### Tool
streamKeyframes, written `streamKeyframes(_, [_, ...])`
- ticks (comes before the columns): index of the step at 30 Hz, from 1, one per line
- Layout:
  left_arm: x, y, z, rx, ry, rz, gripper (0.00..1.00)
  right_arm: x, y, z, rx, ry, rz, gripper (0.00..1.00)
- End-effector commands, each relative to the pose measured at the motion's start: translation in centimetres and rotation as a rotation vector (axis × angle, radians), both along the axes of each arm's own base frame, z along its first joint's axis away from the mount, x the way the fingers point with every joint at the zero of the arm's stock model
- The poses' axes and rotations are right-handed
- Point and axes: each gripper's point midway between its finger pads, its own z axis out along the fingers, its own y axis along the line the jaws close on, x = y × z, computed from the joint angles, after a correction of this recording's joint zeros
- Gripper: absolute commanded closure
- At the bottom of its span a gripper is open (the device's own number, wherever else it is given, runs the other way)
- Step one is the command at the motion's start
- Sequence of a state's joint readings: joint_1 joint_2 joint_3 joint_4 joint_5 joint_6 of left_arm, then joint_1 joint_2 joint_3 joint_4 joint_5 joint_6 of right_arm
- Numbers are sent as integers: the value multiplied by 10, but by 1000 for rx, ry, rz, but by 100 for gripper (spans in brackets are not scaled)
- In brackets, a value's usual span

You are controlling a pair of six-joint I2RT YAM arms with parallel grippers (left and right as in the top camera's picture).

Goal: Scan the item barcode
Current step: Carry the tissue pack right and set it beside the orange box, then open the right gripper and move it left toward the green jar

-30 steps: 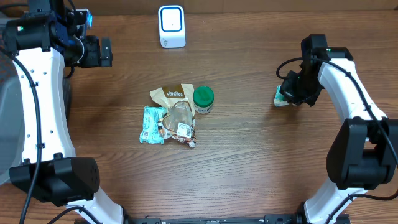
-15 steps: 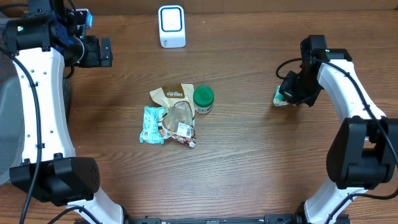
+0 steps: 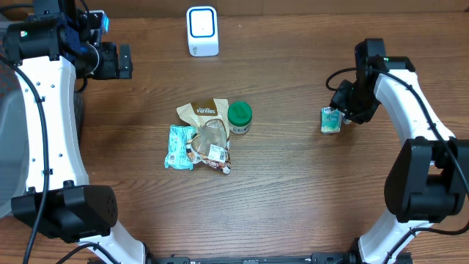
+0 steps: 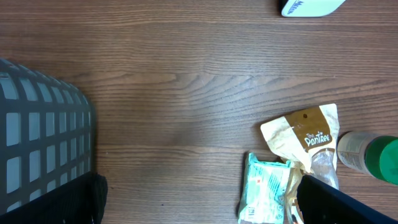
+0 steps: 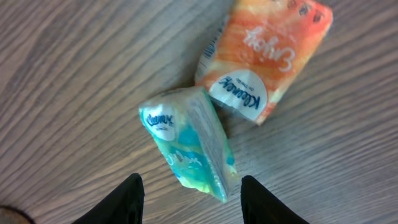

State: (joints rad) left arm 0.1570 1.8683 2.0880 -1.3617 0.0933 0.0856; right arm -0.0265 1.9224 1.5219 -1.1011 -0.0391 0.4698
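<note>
- Teal tissue pack (image 5: pixel 186 140) lies on the bench (image 3: pixel 293 191) below my right gripper (image 5: pixel 189 202), just beside an orange pack (image 5: pixel 264 59) and well apart from the scanner (image 3: pixel 202 31).
- Right fingers (image 5: pixel 121 199) parted, clear of the pack, holding nothing.
- Left gripper (image 4: pixel 199 205) spread wide, empty.
- My judgement: light, soft, slick film wrap. Pinch gently across the narrow sides.

Table (image 3: pixel 293 205), listed from the far side to my side.

- Far edge, centre: scanner (image 3: pixel 202 31), alone.
- Centre, a cluster of four: pouch (image 3: pixel 201 111) at the back. Bottle (image 3: pixel 239 117) just beside it on the right. Wrapped packet (image 3: pixel 178 147) front left. Snack bag (image 3: pixel 212 147) in front of the pouch, overlapping pouch and packet.
- Right, well apart from the cluster: tissue pack (image 5: pixel 189 143) on the table below the fingers of my right gripper (image 5: pixel 191 183). Second tissue pack (image 5: pixel 264 56) beyond it, touching at a corner.
- Left edge: basket (image 4: pixel 37 137).
</note>
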Motion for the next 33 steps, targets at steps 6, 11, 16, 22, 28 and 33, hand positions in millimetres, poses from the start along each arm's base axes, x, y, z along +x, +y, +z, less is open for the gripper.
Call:
streamKeyframes(6, [2,1,0,13,-3,-17,0,45,42,45,193,-193,115,48])
streamKeyframes(11, [2,1,0,13,-3,-17,0,54,53,48,185,-238,174,42])
streamKeyframes(16, [2,1,0,13,-3,-17,0,62,60,50,154,-276,197,38])
streamKeyframes(22, [2,1,0,13,-3,-17,1,80,71,59,154,-361,224,34])
streamKeyframes(28, [2,1,0,12,-3,-16,0,80,80,60,157,-366,243,34])
streamKeyframes(33, [2,1,0,13,-3,-17,0,77,84,58,159,-354,252,34])
